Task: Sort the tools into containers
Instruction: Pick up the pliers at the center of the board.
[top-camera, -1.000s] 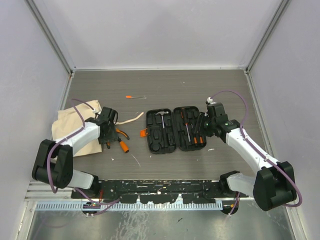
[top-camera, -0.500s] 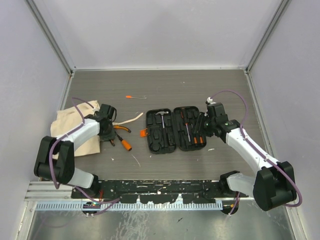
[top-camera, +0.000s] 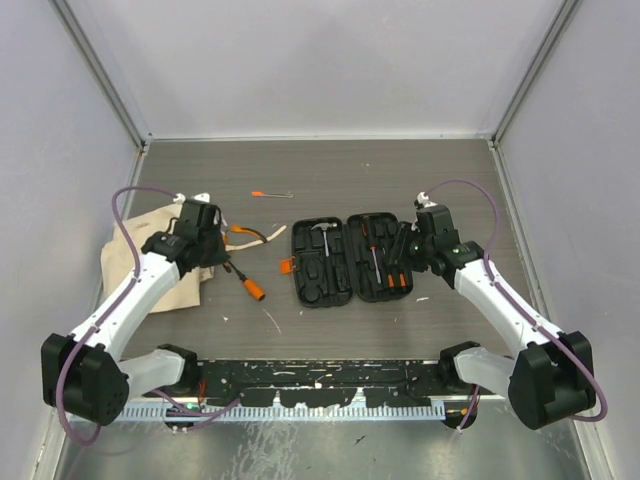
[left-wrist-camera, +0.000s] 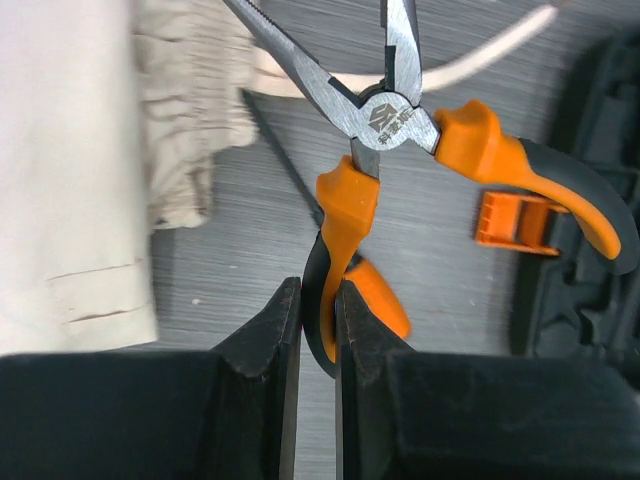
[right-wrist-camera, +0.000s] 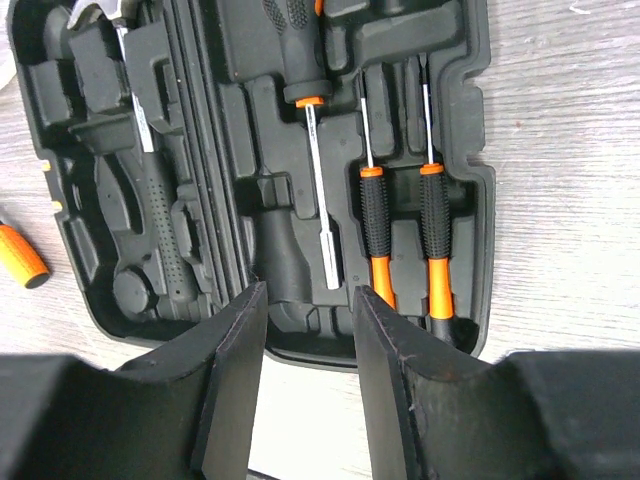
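Near the table's (top-camera: 330, 180) left edge: left gripper (left-wrist-camera: 318, 300) clenched on one handle of the pliers (left-wrist-camera: 390, 115), apparently lifted, just beside the bag (left-wrist-camera: 60, 150). Right gripper (right-wrist-camera: 308, 300) spread, empty, over the case (top-camera: 345, 260) mid-table. Step: stowing pliers. Next, likely: carry to the case's free slot, align, release.

left arm (top-camera: 127, 298), right arm (top-camera: 500, 298): white links, black joints; 1 purple cable (top-camera: 456, 181) each; black tool fingers (left-wrist-camera: 265, 345)
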